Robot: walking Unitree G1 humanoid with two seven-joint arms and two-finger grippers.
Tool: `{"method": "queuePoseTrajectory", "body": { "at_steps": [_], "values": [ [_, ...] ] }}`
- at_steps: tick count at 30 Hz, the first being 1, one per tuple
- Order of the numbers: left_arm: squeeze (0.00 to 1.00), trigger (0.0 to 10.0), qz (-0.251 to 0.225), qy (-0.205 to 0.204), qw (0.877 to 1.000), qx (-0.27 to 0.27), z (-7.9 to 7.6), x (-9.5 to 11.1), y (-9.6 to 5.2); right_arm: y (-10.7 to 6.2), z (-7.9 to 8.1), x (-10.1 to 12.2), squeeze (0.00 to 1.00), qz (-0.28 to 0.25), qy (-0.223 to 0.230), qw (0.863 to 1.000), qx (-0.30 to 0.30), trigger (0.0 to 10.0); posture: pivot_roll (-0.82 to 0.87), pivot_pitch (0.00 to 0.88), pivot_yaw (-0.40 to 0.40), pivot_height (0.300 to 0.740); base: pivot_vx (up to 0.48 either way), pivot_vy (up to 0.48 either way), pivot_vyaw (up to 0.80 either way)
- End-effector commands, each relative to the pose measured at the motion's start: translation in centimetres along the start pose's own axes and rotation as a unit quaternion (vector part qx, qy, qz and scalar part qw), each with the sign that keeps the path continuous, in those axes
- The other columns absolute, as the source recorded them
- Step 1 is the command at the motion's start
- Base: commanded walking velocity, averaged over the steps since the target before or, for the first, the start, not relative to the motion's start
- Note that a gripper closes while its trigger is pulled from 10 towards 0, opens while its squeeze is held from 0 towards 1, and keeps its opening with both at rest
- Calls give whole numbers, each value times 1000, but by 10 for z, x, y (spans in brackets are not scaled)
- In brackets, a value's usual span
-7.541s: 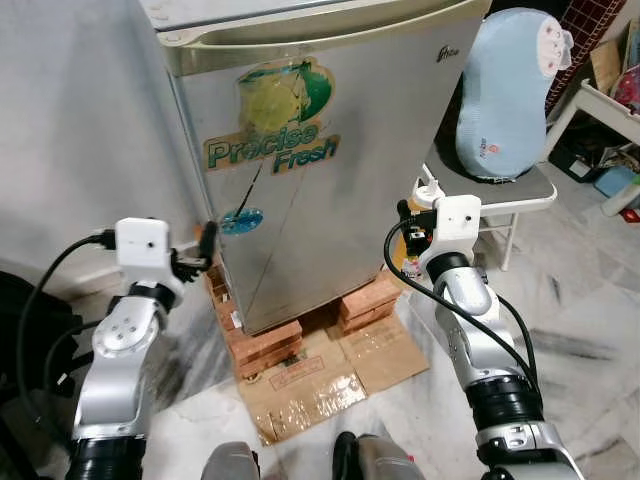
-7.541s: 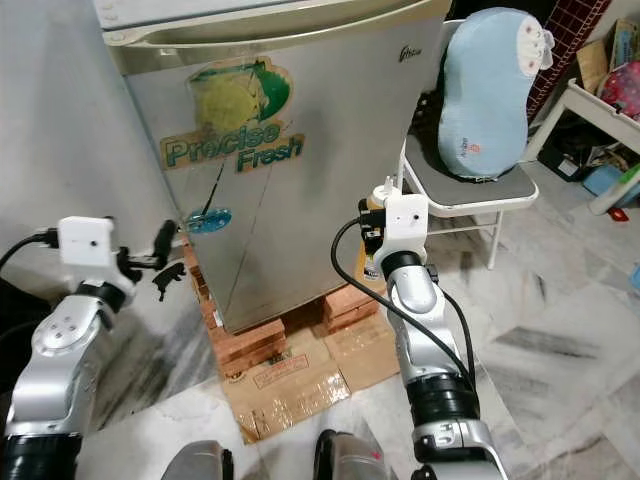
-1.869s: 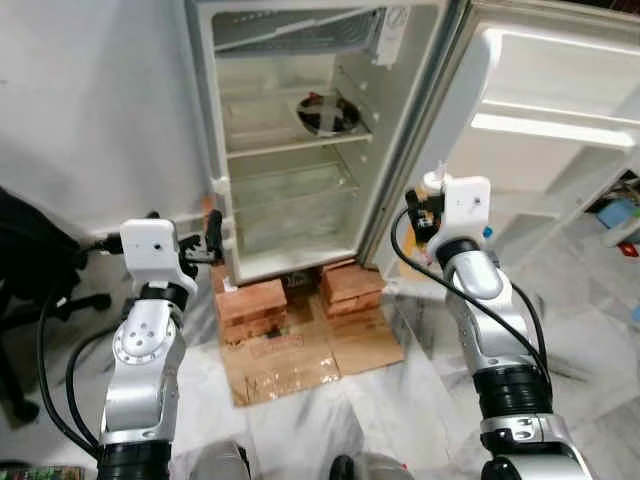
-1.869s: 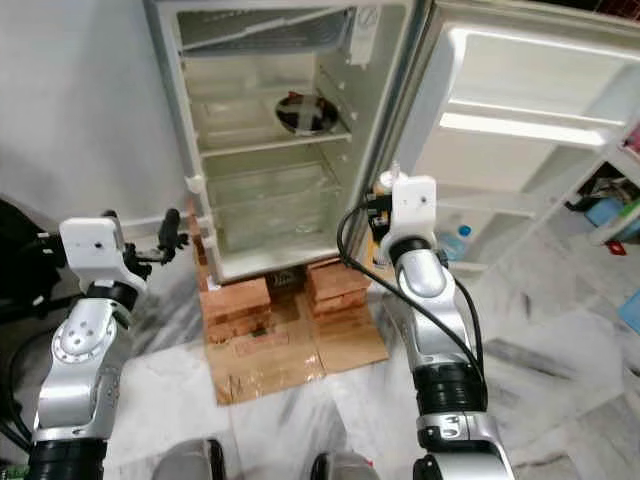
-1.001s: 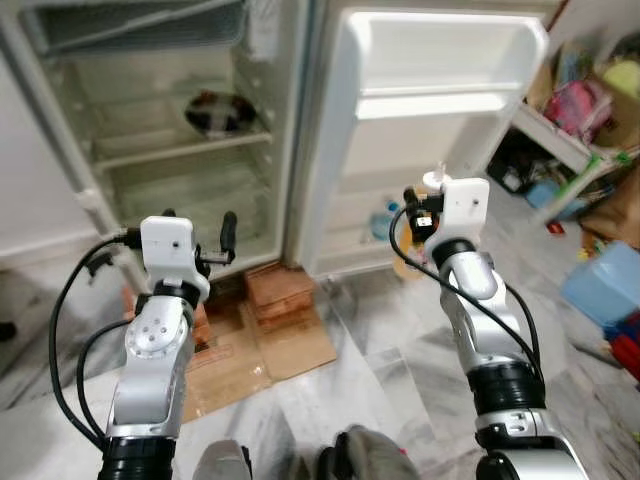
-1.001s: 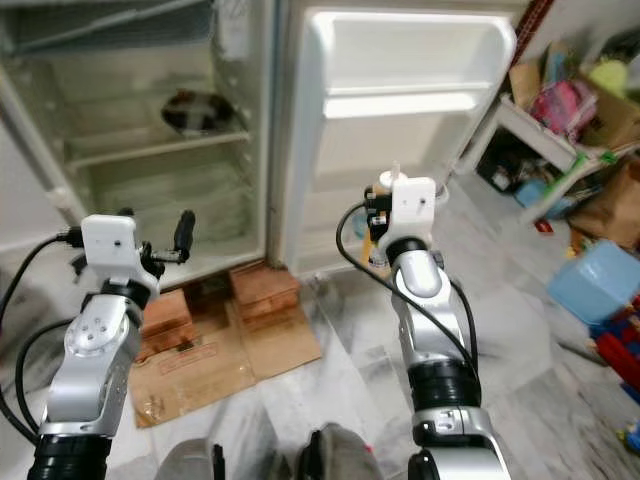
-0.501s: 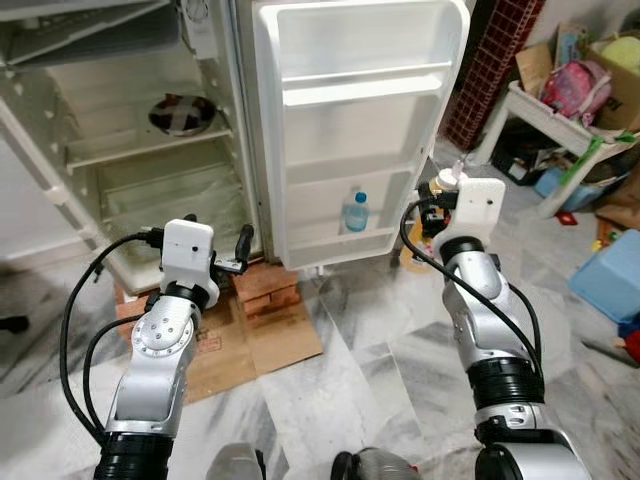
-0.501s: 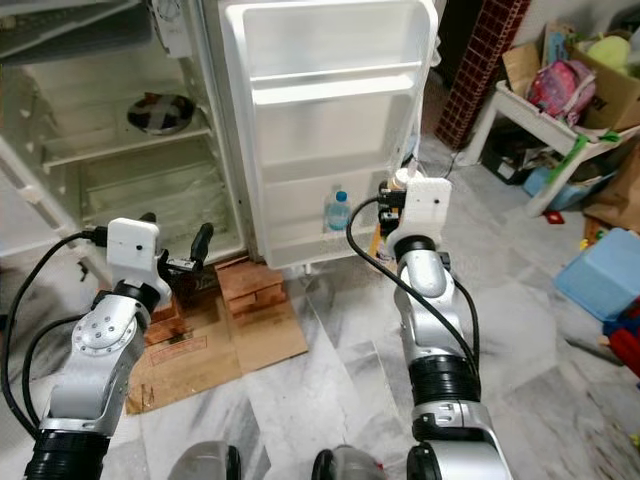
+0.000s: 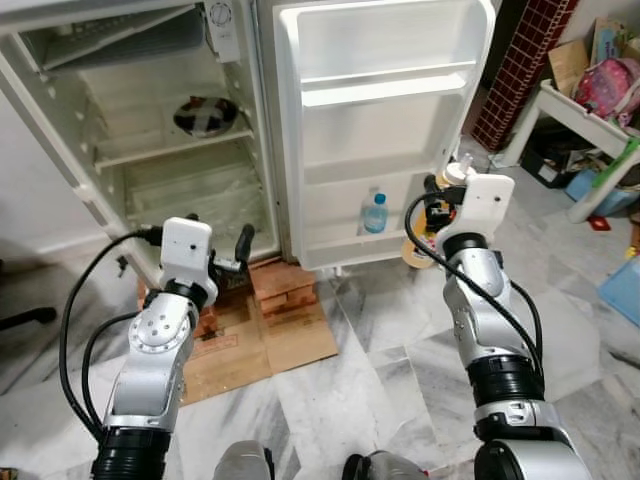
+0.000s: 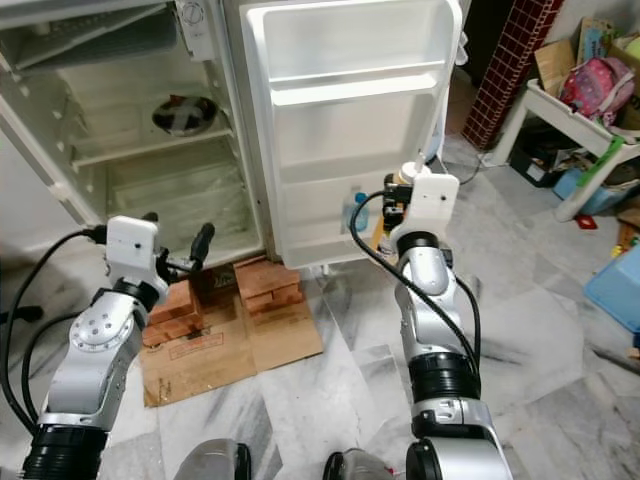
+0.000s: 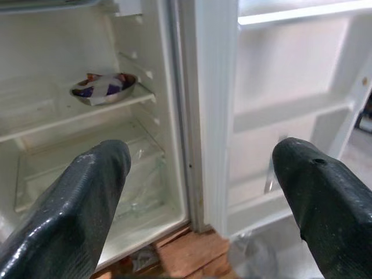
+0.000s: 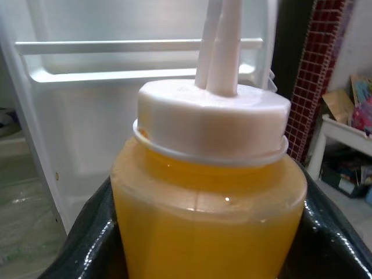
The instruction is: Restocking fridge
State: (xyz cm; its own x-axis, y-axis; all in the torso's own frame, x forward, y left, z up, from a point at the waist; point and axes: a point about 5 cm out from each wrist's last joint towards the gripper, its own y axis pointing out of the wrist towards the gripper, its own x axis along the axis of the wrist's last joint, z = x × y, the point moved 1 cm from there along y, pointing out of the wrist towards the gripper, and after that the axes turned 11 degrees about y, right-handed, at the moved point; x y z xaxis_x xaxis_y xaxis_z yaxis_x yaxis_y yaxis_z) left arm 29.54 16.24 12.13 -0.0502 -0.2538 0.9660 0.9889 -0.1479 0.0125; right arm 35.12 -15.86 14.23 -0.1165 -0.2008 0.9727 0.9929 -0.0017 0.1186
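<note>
While the fridge door (image 9: 380,130) stands open, an orange bottle (image 12: 209,215) is pinched by the right pincer (image 9: 440,205), the left pincer (image 11: 197,192) spread at nine o'clock

No lettering, label or number can be read anywhere here.

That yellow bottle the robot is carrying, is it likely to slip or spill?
Probably not. The right gripper cradles the bottle on both sides. It looks nearly full, so likely heavy. The white cap seems shut, so spilling is unlikely while upright.
</note>
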Motion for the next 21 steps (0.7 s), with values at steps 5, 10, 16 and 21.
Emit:
{"method": "queuePoseTrajectory", "body": {
  "at_steps": [5, 10, 16, 21],
  "values": [
    [0, 10000, -2, -10, 1000, 15, 4, 0, 0, 13, 9, 14, 0, -11, -7, 1000, 27, 10000, 57, 85, -64, 740, 480, 0, 0],
    [0, 10000, -1, -10, 1000, 5, 1, 0, -1, 14, 11, 14, 0, -12, -6, 1000, 27, 10000, 57, 94, -65, 740, 480, 0, 0],
    [0, 10000, 4, -13, 1000, 0, -2, -3, -2, 11, 15, 11, 0, -9, -5, 999, 32, 10000, 54, 99, -67, 740, 480, 0, 0],
    [0, 10000, 5, -17, 1000, 1, -6, -2, -2, 12, 14, 11, 0, -7, -7, 999, 37, 10000, 48, 107, -75, 740, 480, 0, 0]
  ]
}}
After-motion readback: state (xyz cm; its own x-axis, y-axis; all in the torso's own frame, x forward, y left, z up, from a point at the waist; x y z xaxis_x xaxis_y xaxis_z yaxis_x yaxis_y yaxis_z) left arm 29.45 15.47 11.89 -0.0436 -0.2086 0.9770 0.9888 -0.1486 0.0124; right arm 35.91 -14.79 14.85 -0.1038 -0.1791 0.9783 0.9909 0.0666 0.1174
